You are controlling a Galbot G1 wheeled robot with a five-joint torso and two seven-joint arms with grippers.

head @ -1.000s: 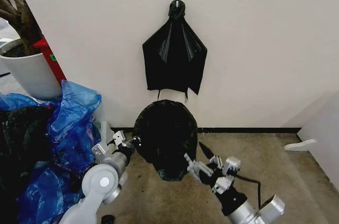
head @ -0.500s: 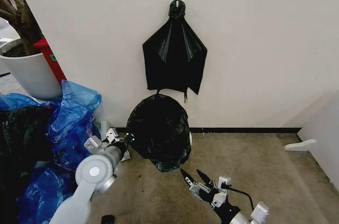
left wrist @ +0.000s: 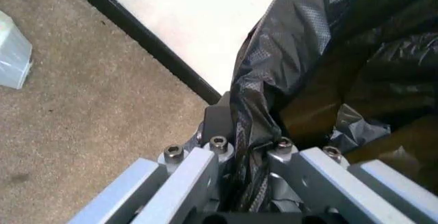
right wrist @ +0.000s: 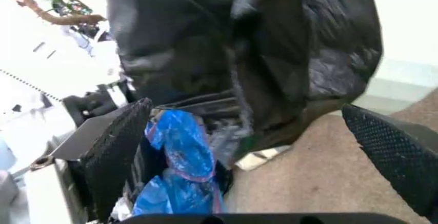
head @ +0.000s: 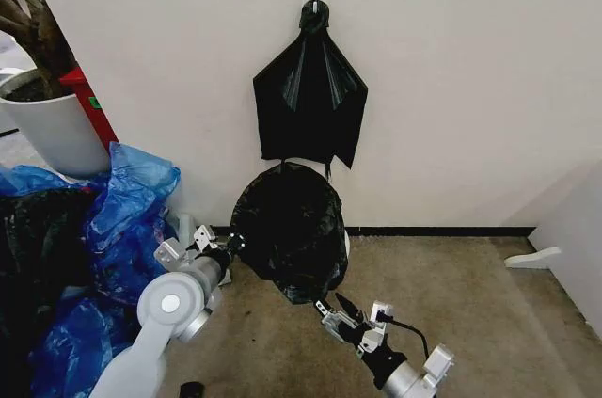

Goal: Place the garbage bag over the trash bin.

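- Head view: I see the garbage bag (head: pixel 290 229) hanging low against the wall, draped over the trash bin (head: pixel 344 246), of which just a white sliver shows.
- Left gripper (head: pixel 229 247) is clamped on the bag's edge; left wrist view shows plastic pinched between its fingers (left wrist: pixel 220 149).
- Right gripper (head: pixel 334 309) sits spread wide and empty, just below the bag.
- I can read no writing anywhere.

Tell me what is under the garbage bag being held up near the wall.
Under the garbage bag is the white trash bin; a sliver of it peeks beside the bag's edge. The rest is covered. The left pincer pinches the bag's edge; the right pincer is open below.
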